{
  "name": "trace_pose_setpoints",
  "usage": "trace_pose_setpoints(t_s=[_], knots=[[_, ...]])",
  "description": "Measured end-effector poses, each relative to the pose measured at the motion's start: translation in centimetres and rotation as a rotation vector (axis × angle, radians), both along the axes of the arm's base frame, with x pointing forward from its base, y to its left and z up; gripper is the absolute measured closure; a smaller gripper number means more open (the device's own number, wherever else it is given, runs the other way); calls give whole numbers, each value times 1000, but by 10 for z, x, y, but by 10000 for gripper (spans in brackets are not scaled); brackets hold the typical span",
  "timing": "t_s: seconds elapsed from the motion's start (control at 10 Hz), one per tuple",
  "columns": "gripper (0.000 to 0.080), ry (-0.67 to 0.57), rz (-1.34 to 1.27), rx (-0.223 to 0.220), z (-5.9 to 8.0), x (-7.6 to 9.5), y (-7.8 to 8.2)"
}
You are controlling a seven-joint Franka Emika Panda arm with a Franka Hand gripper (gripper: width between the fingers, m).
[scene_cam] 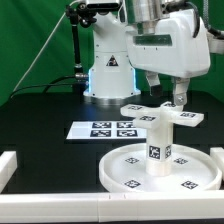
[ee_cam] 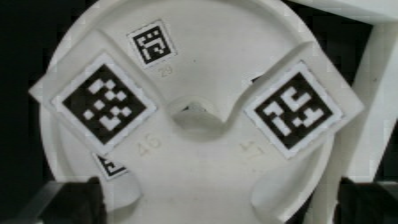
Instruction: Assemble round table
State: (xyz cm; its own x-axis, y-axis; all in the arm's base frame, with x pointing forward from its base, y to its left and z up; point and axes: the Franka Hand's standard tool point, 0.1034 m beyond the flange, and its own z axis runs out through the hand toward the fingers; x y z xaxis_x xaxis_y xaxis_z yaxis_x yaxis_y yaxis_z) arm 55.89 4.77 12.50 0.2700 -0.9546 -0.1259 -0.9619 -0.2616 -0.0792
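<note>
The round table point(scene_cam: 157, 148) stands part-built directly under the gripper point(scene_cam: 178, 100) and reaches from there toward the exterior view's left. Its large rimmed disc point(scene_cam: 122, 173) lies flat on the black tabletop point(scene_cam: 40, 125), lower than the gripper, rim up like a shallow tray. Inside that rim the short thick leg point(scene_cam: 156, 143) stands upright near the middle, a square tag on the side that faces the camera. More tags lie flat on the disc's floor around the leg. The cross-shaped base point(scene_cam: 150, 112) sits level on top of the leg, its arms spread over the disc.

The arm comes down from the upper part of the exterior view, with the wrist pointing straight down. The gripper hangs over the cross-shaped base, close to its hub. Whether it touches the base cannot be told. In the wrist view the fingers point(ee_cam: 80, 200) show as dark shapes set wide apart with nothing clamped between them, so the gripper is released. Below them that view shows two tagged cross arms meeting at the hub, with the disc behind.

The marker board point(scene_cam: 103, 129) lies flat on the tabletop, well away from the gripper on the exterior view's left. White border blocks point(scene_cam: 8, 165) line the tabletop's edges farther out.
</note>
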Motion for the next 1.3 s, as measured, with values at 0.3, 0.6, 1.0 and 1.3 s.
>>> trace_pose_setpoints(t_s=[0.3, 0.6, 1.0, 1.3], knots=[[151, -8, 197, -25, -9, -3, 9], [151, -53, 562, -38, -6, 2, 19], [151, -95, 859, -46, -6, 3, 19], [151, -128, 1181, -69, -4, 4, 18]])
